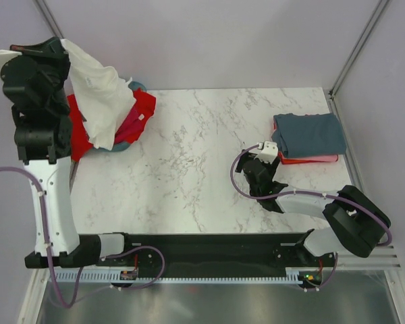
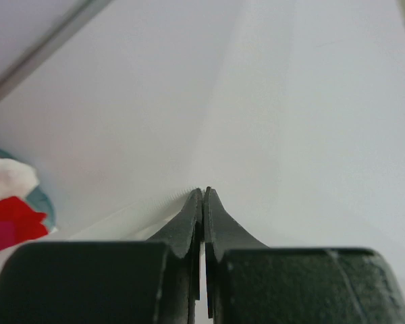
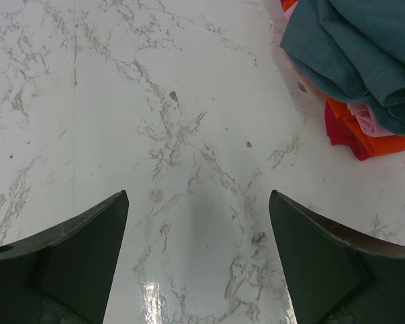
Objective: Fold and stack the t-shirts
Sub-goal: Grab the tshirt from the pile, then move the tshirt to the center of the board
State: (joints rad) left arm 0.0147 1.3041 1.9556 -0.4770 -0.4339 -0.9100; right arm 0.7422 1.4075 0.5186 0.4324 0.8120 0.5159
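My left gripper [image 1: 61,48] is raised high at the far left, shut on a white t-shirt [image 1: 98,94] that hangs down over the basket. In the left wrist view its jaws [image 2: 202,194] are pressed together with the pale wall beyond the tips. A red t-shirt [image 1: 143,106] and a magenta one [image 1: 129,125] lie crumpled in the basket. A folded slate grey-blue t-shirt [image 1: 309,133] tops a stack over a coral one [image 1: 310,160] at the right. My right gripper [image 1: 260,162] is open and empty, low over bare table [image 3: 199,202], left of the stack [image 3: 364,47].
The round teal basket [image 1: 119,146] stands at the table's back left corner, mostly hidden by shirts; its rim shows in the left wrist view [image 2: 46,202]. Marble table [image 1: 202,148] between basket and stack. Metal frame posts [image 1: 354,47] rise at the back corners.
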